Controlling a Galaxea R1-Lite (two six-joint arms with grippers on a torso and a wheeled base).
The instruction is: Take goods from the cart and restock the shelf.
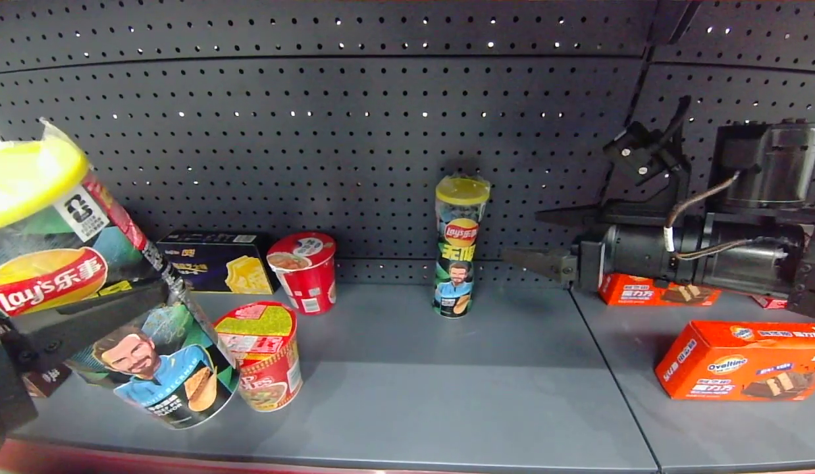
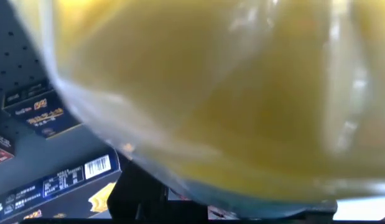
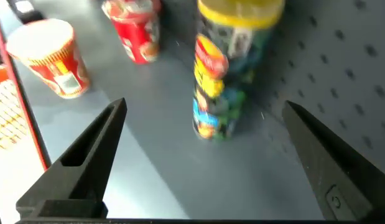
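Grey pegboard backs the shelf (image 1: 447, 395). Two chip cans: the standing can (image 1: 458, 247) near the back wall, and the tilted can (image 1: 85, 263) clamped in the left claw (image 1: 85, 319) at the shelf's left front. Two noodle cups (image 1: 303, 271), one dark box (image 1: 216, 261) behind them, two orange boxes (image 1: 743, 362). Right claw (image 1: 523, 236) gapes wide beside the standing can.

Head cam looks fwd/down over shelf (image 1: 407, 395). L wrist cam v. close on yellow-lidded can (image 2: 229, 93). R wrist cam faces standing can (image 3: 224, 81) nearby; head view shares it.
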